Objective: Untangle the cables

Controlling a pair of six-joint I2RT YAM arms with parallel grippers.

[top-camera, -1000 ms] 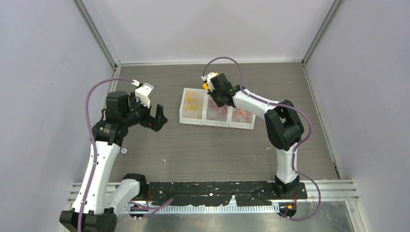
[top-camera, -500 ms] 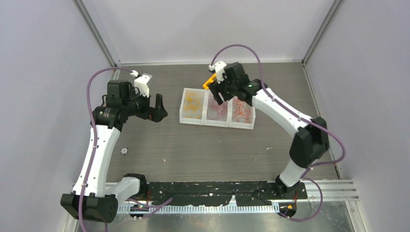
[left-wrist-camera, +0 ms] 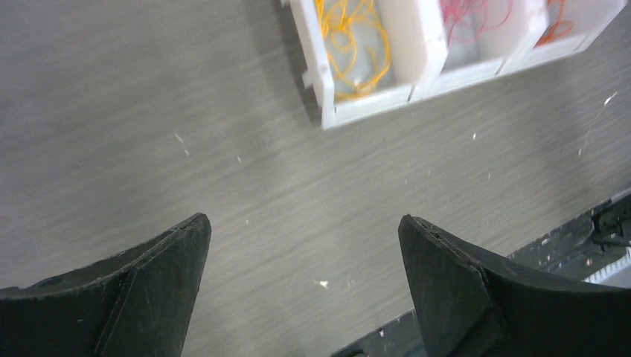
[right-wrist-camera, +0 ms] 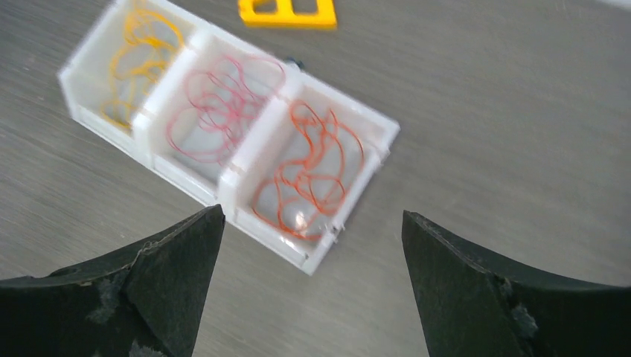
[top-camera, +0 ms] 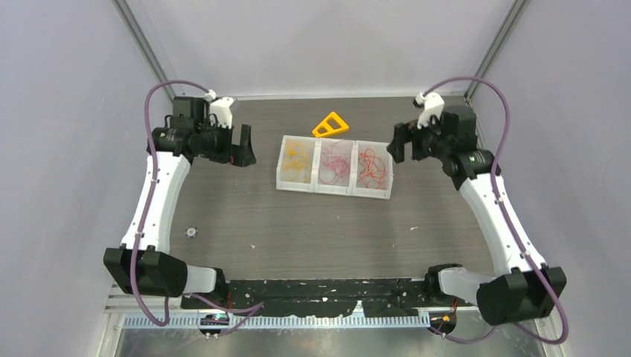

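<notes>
A three-compartment tray [top-camera: 298, 187] sits on the table [top-camera: 312, 230], midway across and toward the far edge. Cables [top-camera: 338, 165] lie in each compartment. A triangular piece [top-camera: 332, 124] lies just behind the tray. The left gripper [top-camera: 245, 149] hangs left of the tray, the right gripper [top-camera: 398, 145] right of it.

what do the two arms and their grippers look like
Both the left arm and right arm have white links with black joint housings. A thick purple hose loops along each. A white camera mount sits at each wrist. The left gripper and right gripper have black wedge-shaped fingers.
</notes>
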